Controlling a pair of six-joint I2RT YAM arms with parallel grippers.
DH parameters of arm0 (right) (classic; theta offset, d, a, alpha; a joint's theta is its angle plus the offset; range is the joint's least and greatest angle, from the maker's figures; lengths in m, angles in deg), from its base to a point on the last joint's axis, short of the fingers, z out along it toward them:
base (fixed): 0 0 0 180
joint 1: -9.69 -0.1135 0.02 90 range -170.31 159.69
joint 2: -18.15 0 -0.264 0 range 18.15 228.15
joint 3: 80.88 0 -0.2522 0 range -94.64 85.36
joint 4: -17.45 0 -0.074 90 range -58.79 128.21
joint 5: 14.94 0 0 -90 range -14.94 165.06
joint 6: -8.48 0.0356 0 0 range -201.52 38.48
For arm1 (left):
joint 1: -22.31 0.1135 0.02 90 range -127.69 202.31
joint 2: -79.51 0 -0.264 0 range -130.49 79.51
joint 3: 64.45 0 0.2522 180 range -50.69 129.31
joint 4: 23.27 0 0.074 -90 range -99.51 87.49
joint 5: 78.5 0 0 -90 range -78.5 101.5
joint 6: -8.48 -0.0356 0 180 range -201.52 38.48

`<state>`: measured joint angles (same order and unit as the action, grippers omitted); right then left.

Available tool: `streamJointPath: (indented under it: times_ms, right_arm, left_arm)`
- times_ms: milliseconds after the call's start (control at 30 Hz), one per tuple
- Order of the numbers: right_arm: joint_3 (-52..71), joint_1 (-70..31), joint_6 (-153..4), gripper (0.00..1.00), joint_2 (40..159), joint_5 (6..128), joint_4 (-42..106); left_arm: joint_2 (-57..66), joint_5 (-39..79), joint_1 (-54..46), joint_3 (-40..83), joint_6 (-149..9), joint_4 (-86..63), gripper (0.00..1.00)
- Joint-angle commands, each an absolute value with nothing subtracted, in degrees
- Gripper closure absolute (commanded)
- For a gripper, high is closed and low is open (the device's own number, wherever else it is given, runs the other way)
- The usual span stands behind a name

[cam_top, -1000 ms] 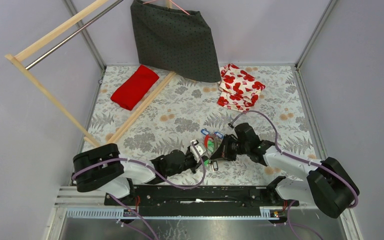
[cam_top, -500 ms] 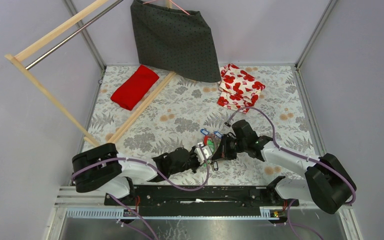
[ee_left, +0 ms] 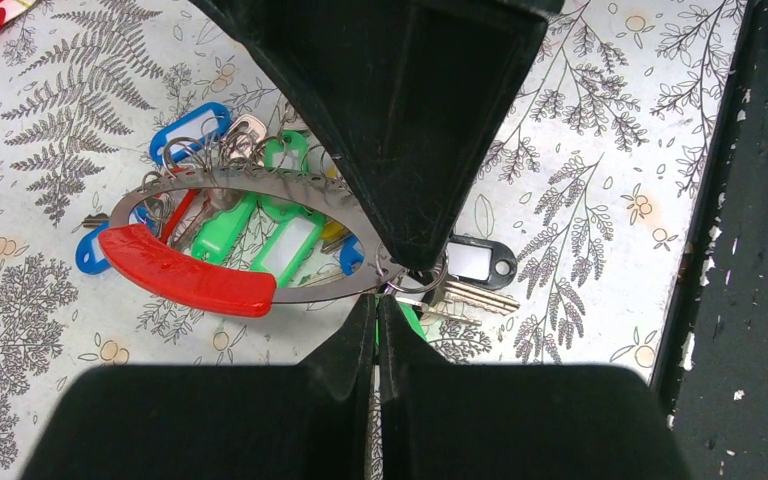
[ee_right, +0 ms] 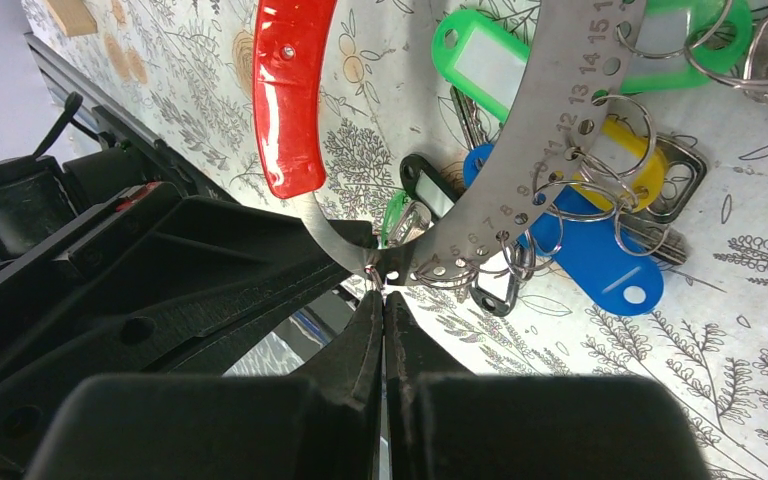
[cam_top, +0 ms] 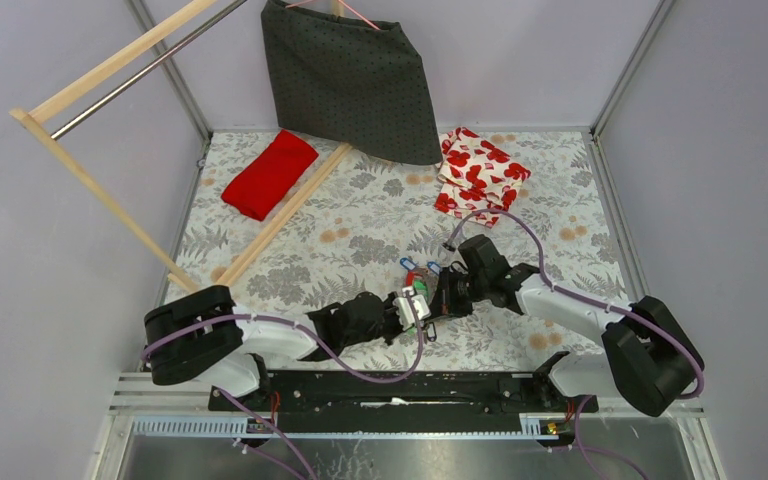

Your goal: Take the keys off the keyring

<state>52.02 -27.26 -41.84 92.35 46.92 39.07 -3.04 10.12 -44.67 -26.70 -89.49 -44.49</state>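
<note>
right claw [cam_top: 436, 300] barely moved, keyring [ee_right: 550, 130] at its tip

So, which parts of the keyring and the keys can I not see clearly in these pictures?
Left wrist view: the right gripper hides the right end of the keyring.
Right wrist view: the keyring runs off the top edge; the left gripper doesn't cover its rim beside the red section.
Top view: the keys are too small to count, partly under both grippers.

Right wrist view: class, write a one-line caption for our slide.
Shut right end effector at the keyring where its band closes, coloured keys strung along it, leafy tablecloth beneath.
</note>
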Motion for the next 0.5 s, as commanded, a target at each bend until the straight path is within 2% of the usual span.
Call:
streamJointPath:
  times_ms: [0,233,467]
  right_arm:
    - [50.79,-27.67,-45.26,1.00,94.25,47.67,45.68]
    - [51.89,-27.73,-43.12,1.00,92.59,51.44,42.95]
    - [54.76,-27.67,-39.40,0.86,90.02,53.85,38.38]
  left_arm:
    - [-1.64,10.69,-43.79,-22.13,-90.59,-52.58,1.00]
    - [-3.90,13.40,-44.27,-23.23,-86.24,-55.70,1.00]
    - [-6.01,13.51,-45.34,-23.68,-83.59,-57.50,1.00]
